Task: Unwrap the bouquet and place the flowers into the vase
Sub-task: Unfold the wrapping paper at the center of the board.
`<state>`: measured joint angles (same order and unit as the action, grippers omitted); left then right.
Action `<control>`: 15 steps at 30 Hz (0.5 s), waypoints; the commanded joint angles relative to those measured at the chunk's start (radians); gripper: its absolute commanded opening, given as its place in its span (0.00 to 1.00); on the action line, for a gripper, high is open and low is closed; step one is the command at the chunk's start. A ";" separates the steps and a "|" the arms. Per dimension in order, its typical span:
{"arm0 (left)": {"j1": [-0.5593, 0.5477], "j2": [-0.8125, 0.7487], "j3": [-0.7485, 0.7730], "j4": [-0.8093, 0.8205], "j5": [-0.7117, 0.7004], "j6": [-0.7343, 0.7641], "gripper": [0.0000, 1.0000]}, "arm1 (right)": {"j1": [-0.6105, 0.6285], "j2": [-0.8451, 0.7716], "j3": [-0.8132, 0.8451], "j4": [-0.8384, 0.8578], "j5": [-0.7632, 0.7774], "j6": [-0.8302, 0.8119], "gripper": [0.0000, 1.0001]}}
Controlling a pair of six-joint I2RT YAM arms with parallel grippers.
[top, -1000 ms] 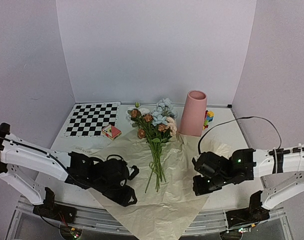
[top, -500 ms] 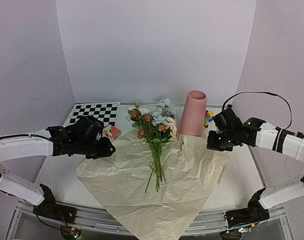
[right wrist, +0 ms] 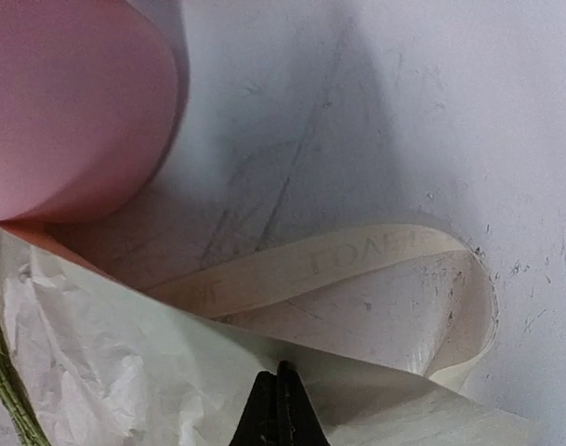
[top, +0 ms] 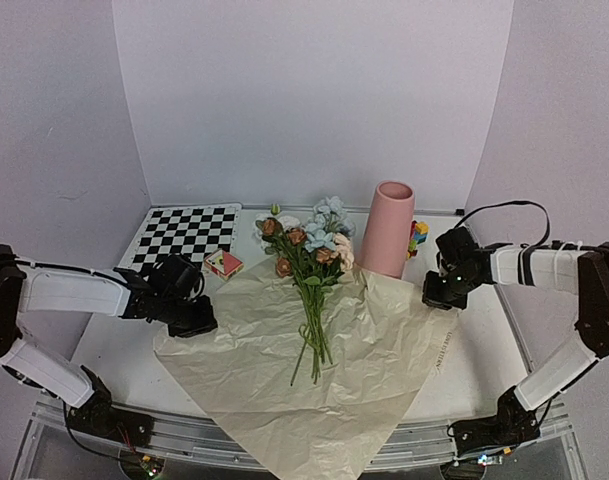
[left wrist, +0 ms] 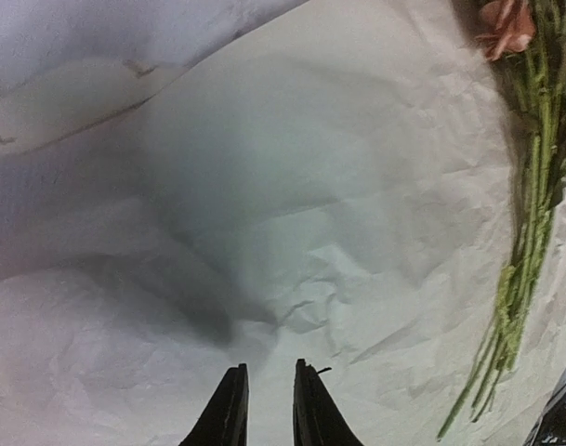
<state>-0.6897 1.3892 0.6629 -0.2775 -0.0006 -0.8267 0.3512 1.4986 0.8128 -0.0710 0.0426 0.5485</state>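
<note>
The artificial blue, pink and rust-brown flowers [top: 309, 255] lie at the centre of the overhead view on the open sheet of crinkled tan paper [top: 284, 400], their blooms just left of the tall matte pink vase [top: 387, 228], which stands upright on the tabletop [top: 484, 350]. The left tool [top: 196, 320] sits low at the paper's left edge, jaws a narrow slit apart with nothing seen between them. The right tool [top: 439, 293], by the cream ribbon [right wrist: 357, 255] at the paper's right corner, has its jaws pressed together; whether they pinch paper I cannot tell.
</note>
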 commanded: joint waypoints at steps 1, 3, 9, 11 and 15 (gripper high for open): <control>0.021 -0.014 -0.068 0.042 -0.040 -0.072 0.15 | -0.063 0.038 -0.052 0.033 -0.018 0.005 0.00; 0.025 -0.038 -0.097 0.043 -0.058 -0.096 0.14 | -0.095 0.036 -0.092 0.058 -0.028 0.020 0.00; 0.030 -0.090 -0.132 0.040 -0.070 -0.125 0.13 | -0.147 -0.007 -0.134 0.094 -0.065 0.048 0.00; 0.029 -0.108 -0.124 0.037 -0.055 -0.102 0.14 | -0.148 -0.033 -0.137 0.094 -0.075 0.042 0.00; 0.029 -0.176 -0.087 0.035 0.001 -0.030 0.21 | -0.147 -0.114 -0.146 0.095 -0.149 -0.022 0.03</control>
<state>-0.6643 1.2921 0.5325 -0.2684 -0.0364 -0.9136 0.2024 1.4823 0.6748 0.0315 -0.0307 0.5718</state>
